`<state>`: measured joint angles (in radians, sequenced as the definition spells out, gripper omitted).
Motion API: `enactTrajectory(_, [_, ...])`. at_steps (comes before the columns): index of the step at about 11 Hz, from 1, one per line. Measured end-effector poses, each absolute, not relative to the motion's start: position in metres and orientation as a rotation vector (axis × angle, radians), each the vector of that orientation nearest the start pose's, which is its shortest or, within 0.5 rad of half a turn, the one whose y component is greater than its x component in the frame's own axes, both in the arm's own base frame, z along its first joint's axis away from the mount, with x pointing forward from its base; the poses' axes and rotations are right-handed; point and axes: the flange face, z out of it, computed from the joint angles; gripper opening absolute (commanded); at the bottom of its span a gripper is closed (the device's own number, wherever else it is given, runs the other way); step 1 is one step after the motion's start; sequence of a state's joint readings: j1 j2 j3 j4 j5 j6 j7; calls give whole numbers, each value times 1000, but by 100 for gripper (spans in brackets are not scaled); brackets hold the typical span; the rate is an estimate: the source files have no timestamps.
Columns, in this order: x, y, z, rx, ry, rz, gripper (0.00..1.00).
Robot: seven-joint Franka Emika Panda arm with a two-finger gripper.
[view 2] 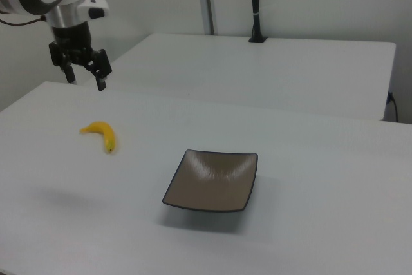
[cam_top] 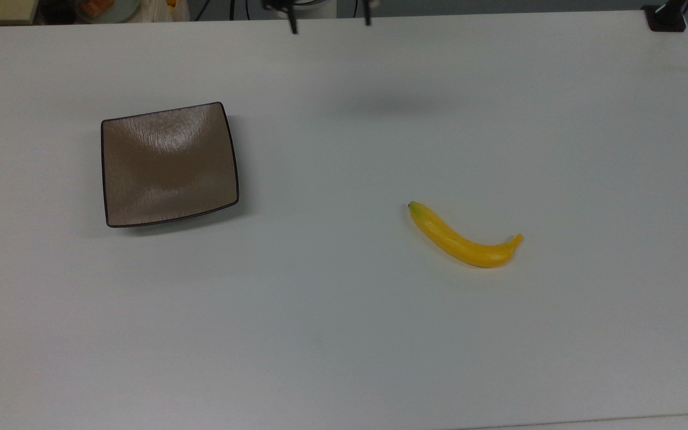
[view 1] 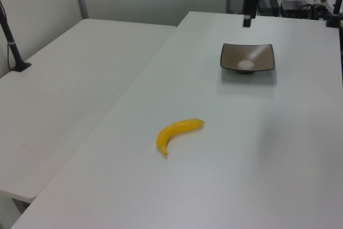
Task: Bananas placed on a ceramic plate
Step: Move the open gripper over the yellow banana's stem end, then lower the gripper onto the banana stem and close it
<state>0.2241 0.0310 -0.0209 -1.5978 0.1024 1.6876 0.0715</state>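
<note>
The bananas are one yellow banana lying flat on the white table, right of centre in the top view. The ceramic plate, square and brown with a dark rim, sits bare at the top view's left, well apart from the fruit. My gripper hangs open at the top view's upper edge, far from both. In the right view the gripper is in the air above and behind the banana, empty, with the plate to the right. In the left view the banana lies nearer than the plate.
A black clamp sits on the table's far right corner in the top view. A second white table adjoins on the left view's left, with a black post on it. Cluttered equipment stands beyond the far edge.
</note>
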Motion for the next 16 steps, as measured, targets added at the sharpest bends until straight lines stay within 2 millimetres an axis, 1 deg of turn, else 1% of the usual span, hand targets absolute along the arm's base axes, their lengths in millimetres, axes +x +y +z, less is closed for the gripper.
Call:
enactTrajectory(1, [569,152,596,-3020,-153,-87,100])
enactTrajectory(2, [581,174,581,-3011,-115,-117,100])
enactTrajectory(3, [596,191,564,-3002,-91,-151,100])
enactTrajectory(5, [622,210,526,-2983,-93,-221,100])
enactTrajectory(7, [639,228,489,-2973,-146,-255,100])
enactTrajectory(8, [643,238,468,-2980,-198,-225,100])
enactTrajectory(9, [646,247,441,-2994,-299,-182,100])
enactTrajectory(10, [649,253,426,-2998,-399,-175,100])
enactTrajectory(13, [661,272,392,-3012,-634,-243,100])
enactTrajectory(16, [659,303,356,-3021,-801,-289,100])
